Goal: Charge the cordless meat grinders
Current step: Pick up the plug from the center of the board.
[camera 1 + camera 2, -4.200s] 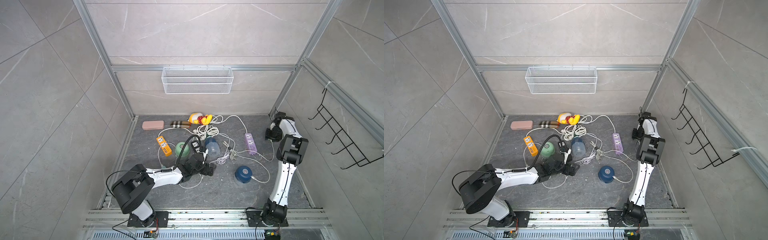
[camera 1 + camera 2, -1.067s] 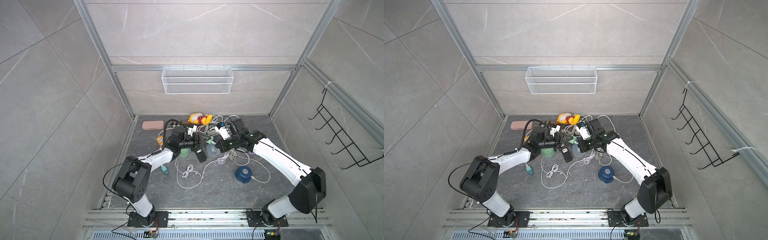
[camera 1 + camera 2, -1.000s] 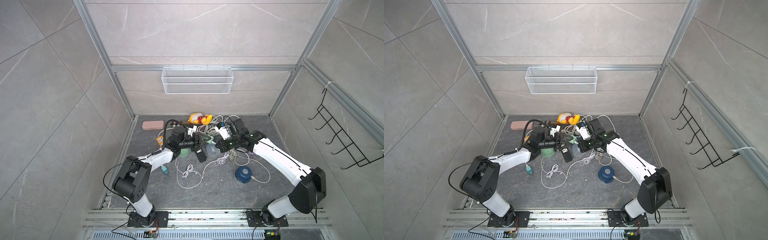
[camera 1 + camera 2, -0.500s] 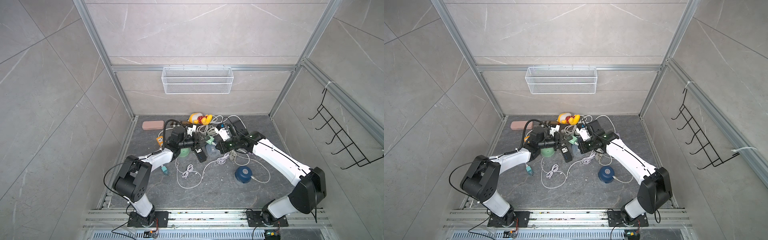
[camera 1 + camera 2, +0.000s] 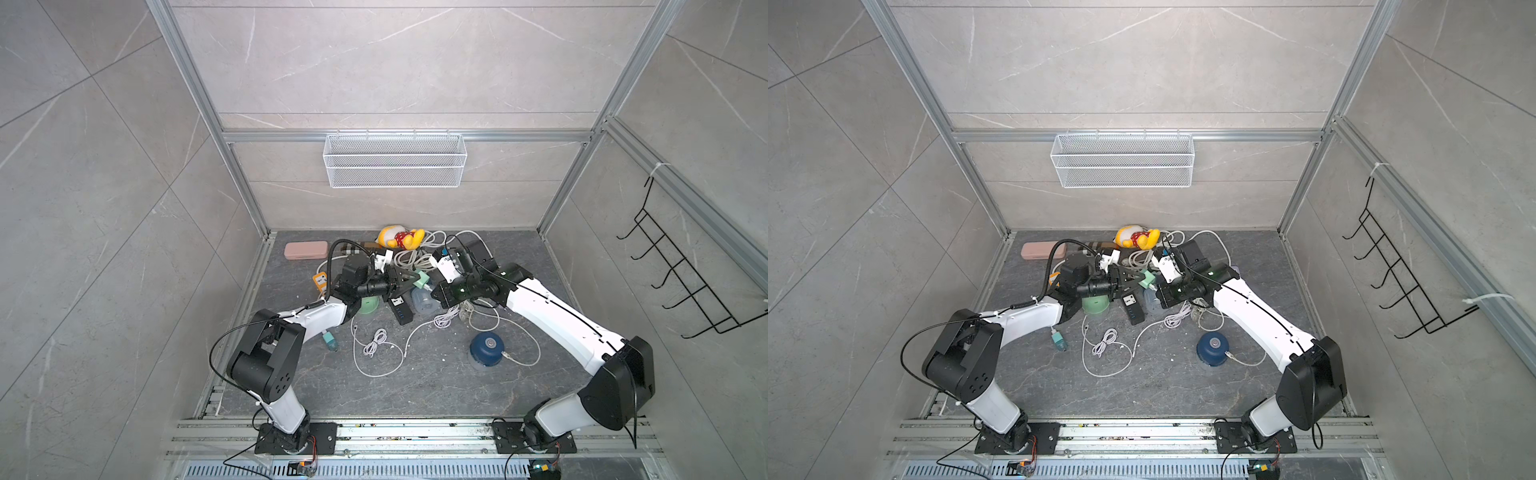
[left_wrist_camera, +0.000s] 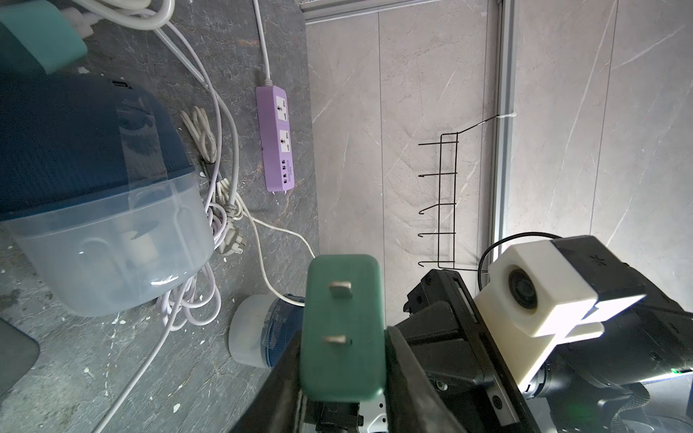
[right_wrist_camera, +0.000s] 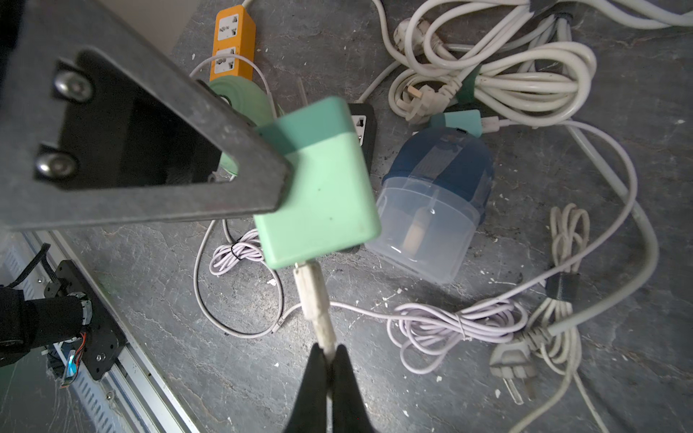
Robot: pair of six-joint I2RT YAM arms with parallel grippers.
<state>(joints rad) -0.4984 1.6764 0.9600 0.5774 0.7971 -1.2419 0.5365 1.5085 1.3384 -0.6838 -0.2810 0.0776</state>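
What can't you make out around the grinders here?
- Mint green grinder: both top views, mostly under the left arm; button hidden.
- Purple power strip: both top views, all but covered by the right arm.
- Upright dark blue grinder: left wrist view, half behind the teal adapter.
- USB cable: right wrist view, its run past the right gripper hidden.

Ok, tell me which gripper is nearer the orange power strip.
Left. The left gripper holds a mint plug adapter up in the air, well to the right of the orange power strip; the right gripper pinches the cable from the adapter's far side.
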